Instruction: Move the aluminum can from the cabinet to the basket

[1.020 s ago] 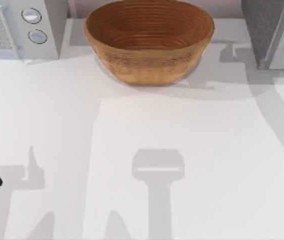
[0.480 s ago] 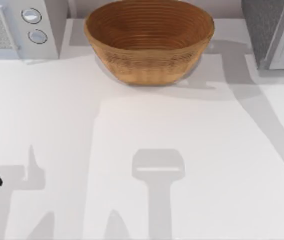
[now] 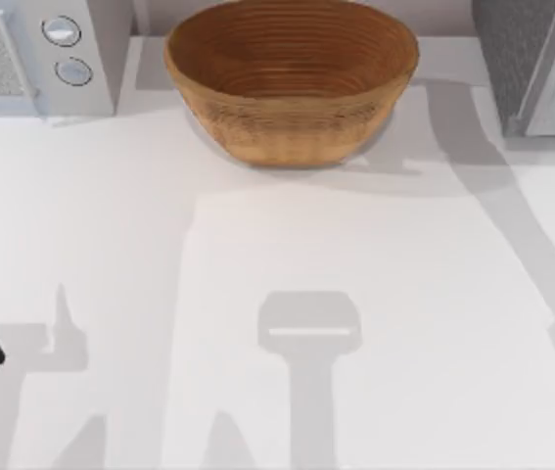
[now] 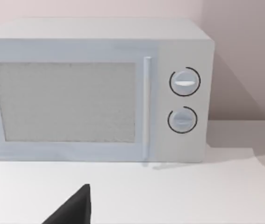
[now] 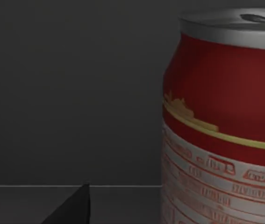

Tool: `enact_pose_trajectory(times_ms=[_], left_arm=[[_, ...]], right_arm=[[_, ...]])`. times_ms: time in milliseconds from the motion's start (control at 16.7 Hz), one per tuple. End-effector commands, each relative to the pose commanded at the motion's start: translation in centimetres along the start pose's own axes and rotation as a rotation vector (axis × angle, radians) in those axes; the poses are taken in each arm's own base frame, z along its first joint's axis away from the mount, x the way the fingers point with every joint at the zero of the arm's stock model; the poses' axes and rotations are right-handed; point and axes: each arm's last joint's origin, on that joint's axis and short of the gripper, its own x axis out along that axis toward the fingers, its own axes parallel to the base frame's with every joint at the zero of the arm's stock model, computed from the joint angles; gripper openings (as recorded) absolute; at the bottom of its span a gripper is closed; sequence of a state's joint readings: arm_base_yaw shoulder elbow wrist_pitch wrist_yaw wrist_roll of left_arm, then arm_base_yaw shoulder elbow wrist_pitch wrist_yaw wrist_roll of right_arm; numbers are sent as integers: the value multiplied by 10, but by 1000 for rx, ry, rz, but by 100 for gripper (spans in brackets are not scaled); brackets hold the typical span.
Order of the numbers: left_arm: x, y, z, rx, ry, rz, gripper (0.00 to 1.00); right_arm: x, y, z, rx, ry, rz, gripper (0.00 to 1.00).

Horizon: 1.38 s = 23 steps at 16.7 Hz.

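The aluminum can (image 5: 223, 121) stands upright inside the dark cabinet (image 3: 531, 64) at the counter's far right corner, close before the right arm's wrist camera; whether that gripper is spread or closed cannot be told. Light, thin-walled and slick, it likely wants a gentle pinch around mid-body. The basket (image 3: 292, 78) waits at the far edge. The left arm sits parked facing the microwave (image 4: 97, 91).
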<state>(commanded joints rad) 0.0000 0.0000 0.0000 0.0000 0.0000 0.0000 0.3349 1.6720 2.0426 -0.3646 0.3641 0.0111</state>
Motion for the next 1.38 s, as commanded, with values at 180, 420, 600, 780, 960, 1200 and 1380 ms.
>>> enact_pose_trajectory(times_ms=[180,420,600,780,960,1200,1380], left_arm=[[0,0,0,0,0,0,100],[0,0,0,0,0,0,100],[0,0,0,0,0,0,100],[0,0,0,0,0,0,100],[0,0,0,0,0,0,100],[0,0,0,0,0,0,100],[0,0,0,0,0,0,100]], right_arm=[[19,-1,-1,0,0,0,100],[22,-1,-2,0,0,0,100],[22,-1,-2,0,0,0,85],[22,-1,-2,0,0,0,62],[22,-1,-2,0,0,0,40],[22,-1,-2,0,0,0,10],[22,-1,-2,0,0,0,0]])
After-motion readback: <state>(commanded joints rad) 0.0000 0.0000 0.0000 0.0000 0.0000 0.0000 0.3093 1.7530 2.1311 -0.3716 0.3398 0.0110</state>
